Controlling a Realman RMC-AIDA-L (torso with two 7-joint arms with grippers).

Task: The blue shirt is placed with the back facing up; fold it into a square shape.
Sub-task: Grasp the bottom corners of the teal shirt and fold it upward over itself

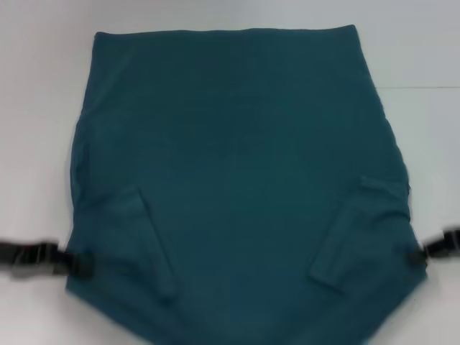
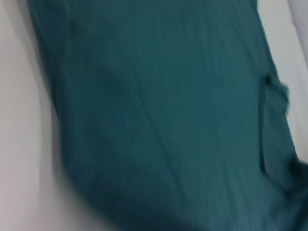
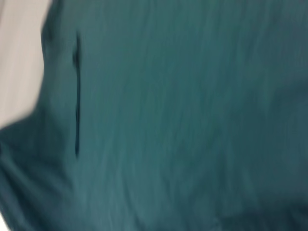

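Observation:
The blue shirt (image 1: 237,180) lies spread over the white table, with both short sleeves folded inward onto its body. Its near part looks raised toward me. My left gripper (image 1: 75,264) is at the shirt's near left edge and my right gripper (image 1: 417,255) is at its near right edge. Each appears shut on the fabric there. The left wrist view shows the shirt (image 2: 163,120) with one folded sleeve along one side. The right wrist view is filled by the shirt (image 3: 183,120), with a sleeve seam showing. Neither wrist view shows its own fingers.
The white table (image 1: 43,108) shows around the shirt at the left, right and back. A faint seam line in the table surface (image 1: 424,88) runs at the right. Nothing else is in view.

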